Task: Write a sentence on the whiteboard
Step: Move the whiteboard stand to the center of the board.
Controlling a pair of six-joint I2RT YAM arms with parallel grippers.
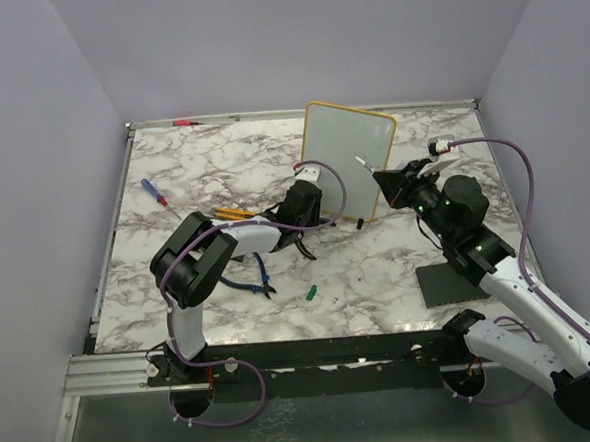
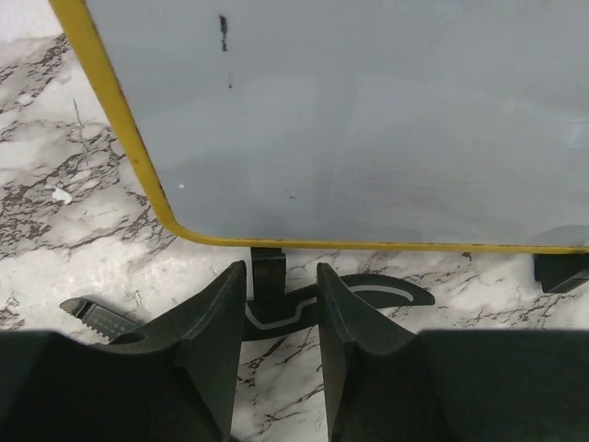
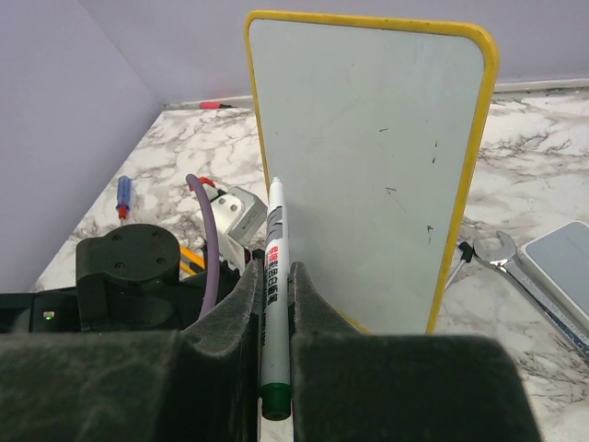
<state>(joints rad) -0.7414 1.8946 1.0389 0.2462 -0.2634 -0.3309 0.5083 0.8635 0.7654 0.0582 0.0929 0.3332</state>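
One whiteboard (image 1: 349,158), one white marker (image 3: 272,267), one screwdriver (image 1: 155,193), one pliers (image 1: 263,283), one green cap (image 1: 310,292)

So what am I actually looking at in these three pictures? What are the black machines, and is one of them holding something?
These are two robot arms, the left arm and the right arm, bolted at the near edge of a marble-patterned table. The wide picture comes from a fixed camera above and behind them. The other two come from a camera on each wrist, looking past its own fingers. The right gripper is shut on a white marker pen, pointed at the small yellow-rimmed whiteboard, which stands upright and is blank apart from a few specks. The left gripper is open, its fingers either side of the board's black foot. On the table lie a blue-and-red screwdriver, blue-handled pliers, a wrench, a dark grey pad and a small green piece.
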